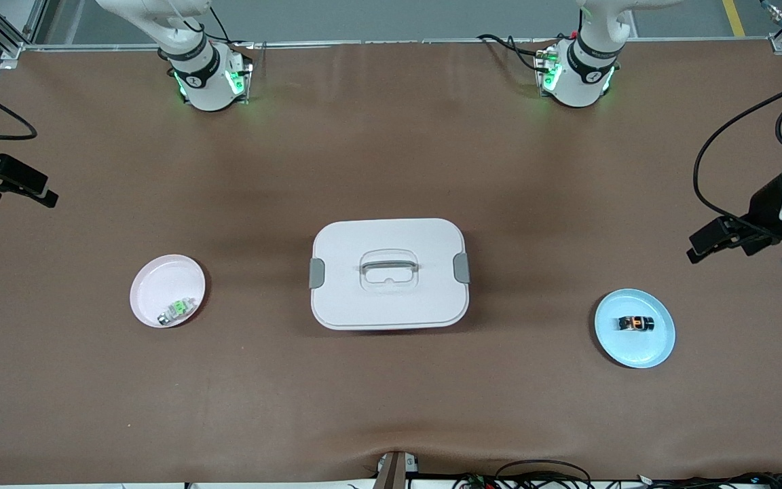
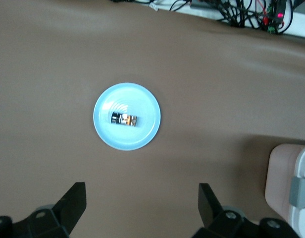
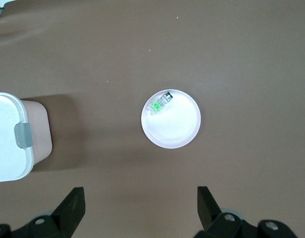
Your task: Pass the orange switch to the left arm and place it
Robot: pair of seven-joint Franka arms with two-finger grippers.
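Front view: the box [image 1: 389, 273] stands mid-worktop [image 1: 391, 414]; the orange switch [image 1: 637, 324] lies on a blue plate [image 1: 656, 350] toward the left arm's end.

Left wrist view: the left gripper [image 2: 142, 206] hangs open over the worktop near this plate.

Right wrist view: the right gripper [image 3: 141, 208] is open, near a pink plate [image 3: 175, 134] with probably a green component [image 3: 159, 104].

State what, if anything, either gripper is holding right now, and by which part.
Nothing is held. The left gripper and right gripper both stand open and empty; the orange switch lies untouched on the blue plate.

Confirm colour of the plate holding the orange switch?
Light blue plate, holding the orange switch; clearest in the left wrist view.
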